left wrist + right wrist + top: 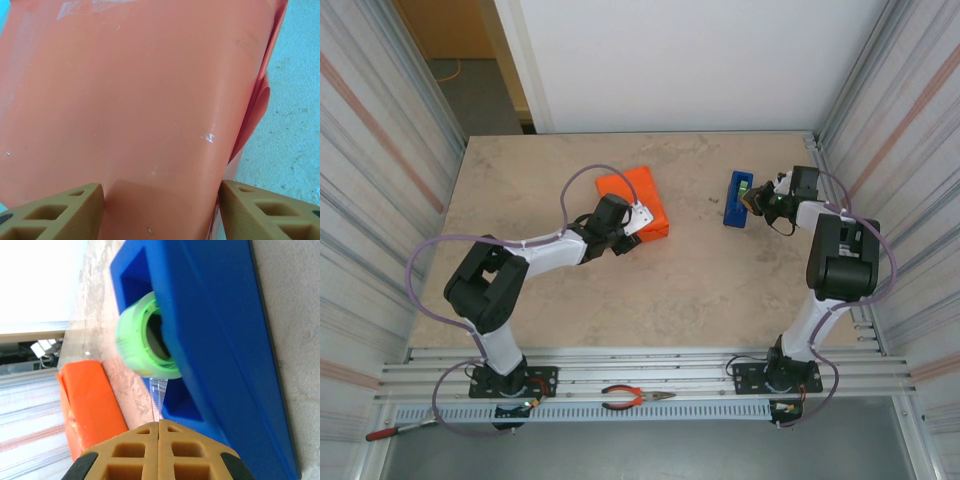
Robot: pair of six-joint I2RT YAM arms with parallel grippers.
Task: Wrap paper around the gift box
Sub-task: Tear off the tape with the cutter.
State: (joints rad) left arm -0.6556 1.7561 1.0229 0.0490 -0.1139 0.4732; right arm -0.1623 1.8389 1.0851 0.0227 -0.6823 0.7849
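Observation:
The gift box (pixel 638 198) lies left of the table's middle, with the orange paper (pixel 140 100) folded over it and a loose flap (pixel 255 110) standing out at its right side. My left gripper (pixel 628 226) (pixel 161 212) hovers over the near end of the wrapped box, with its tan fingers part open. To the right stands the blue tape dispenser (pixel 737 197) (pixel 225 340) with its green roll (pixel 142 337). My right gripper (pixel 758 199) (pixel 159 425) is shut on the clear tape strip (pixel 159 392) that runs down from the roll.
A strip of clear tape (pixel 90 6) lies stuck on the far part of the paper. Pliers (pixel 638 398) and a red-handled tool (pixel 390 432) lie on the front rail. Corrugated walls close in the left and right sides. Bare tabletop (pixel 700 290) lies between the arms.

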